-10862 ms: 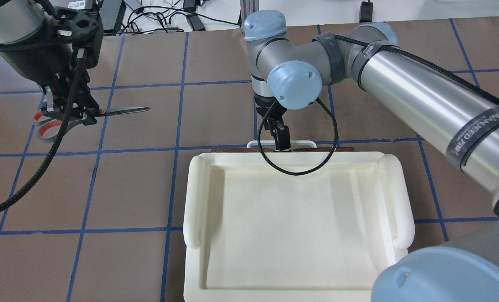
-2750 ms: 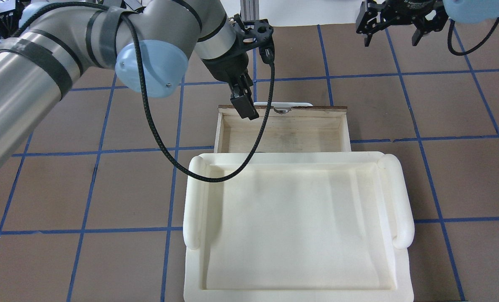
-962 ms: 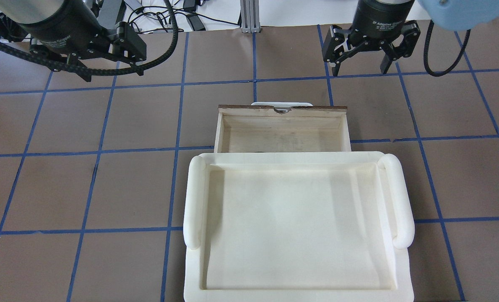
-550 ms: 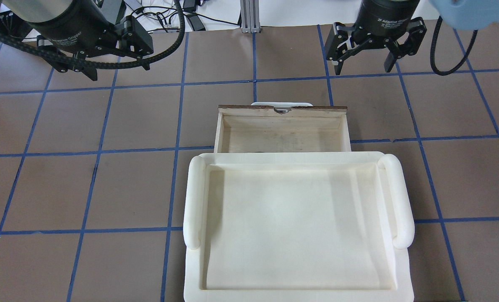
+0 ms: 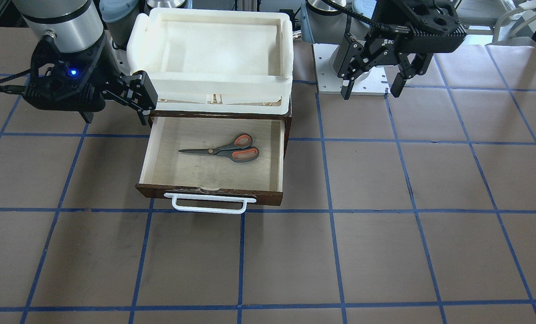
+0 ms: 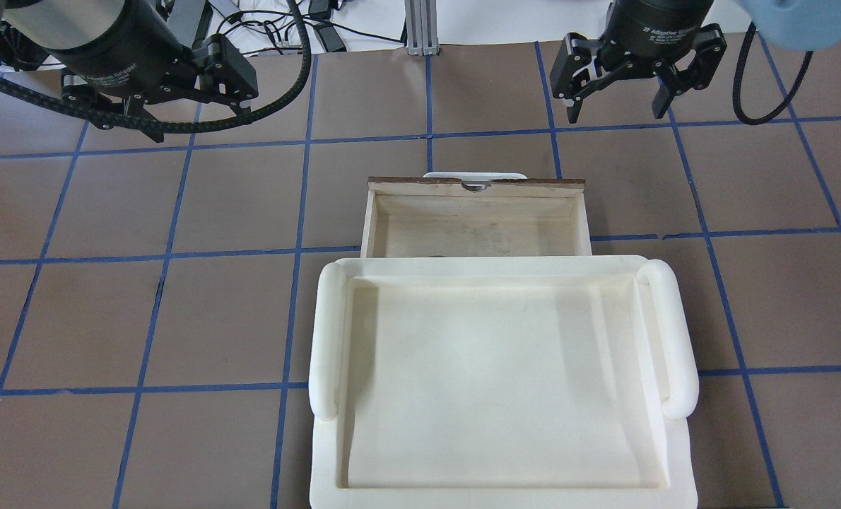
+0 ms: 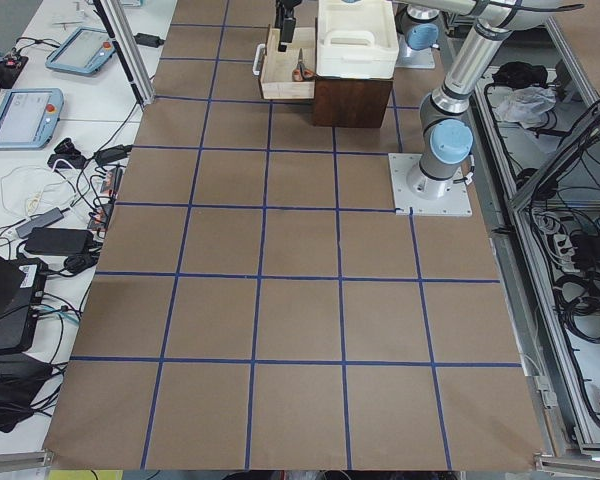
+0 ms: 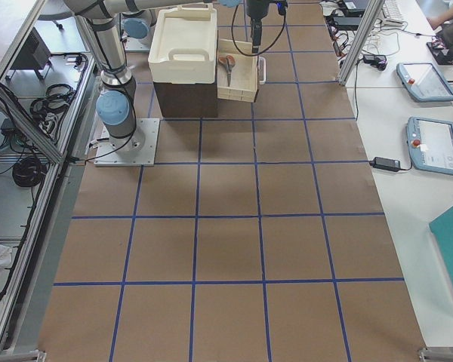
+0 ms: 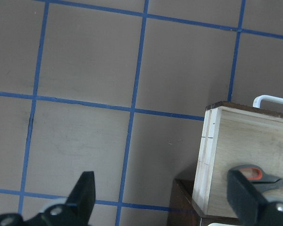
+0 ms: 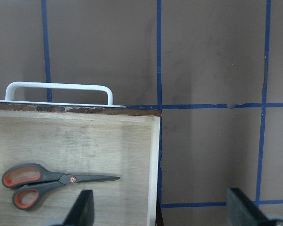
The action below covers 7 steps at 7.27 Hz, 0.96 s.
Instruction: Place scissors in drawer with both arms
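While grey orange-lined scissors lie in the dark brown wooden drawer, we see left hand, right hand spread wide.

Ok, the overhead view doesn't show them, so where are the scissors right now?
In the front-facing view the scissors lie flat near the middle of the open drawer, blades pointing to that view's left, handles toward its right.
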Tool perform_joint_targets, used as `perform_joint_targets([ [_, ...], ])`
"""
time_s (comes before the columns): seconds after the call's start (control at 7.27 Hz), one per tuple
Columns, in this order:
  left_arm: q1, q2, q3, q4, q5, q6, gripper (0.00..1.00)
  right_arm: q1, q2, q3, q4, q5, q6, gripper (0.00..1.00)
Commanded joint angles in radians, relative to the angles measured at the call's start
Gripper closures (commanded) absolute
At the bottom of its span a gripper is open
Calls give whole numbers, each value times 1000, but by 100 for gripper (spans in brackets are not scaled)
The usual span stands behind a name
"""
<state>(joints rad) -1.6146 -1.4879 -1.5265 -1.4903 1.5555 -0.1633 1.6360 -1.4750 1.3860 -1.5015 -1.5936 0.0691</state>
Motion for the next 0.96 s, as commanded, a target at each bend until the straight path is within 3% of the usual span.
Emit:
perform_joint_targets([
  [0.0,-1,3,-3,-5,17,157,0,1,-1,1,-3,-2,0,0],
  [0.83,-1,3,0,-13,12,160,0,1,1,1,1,0,5,0],
])
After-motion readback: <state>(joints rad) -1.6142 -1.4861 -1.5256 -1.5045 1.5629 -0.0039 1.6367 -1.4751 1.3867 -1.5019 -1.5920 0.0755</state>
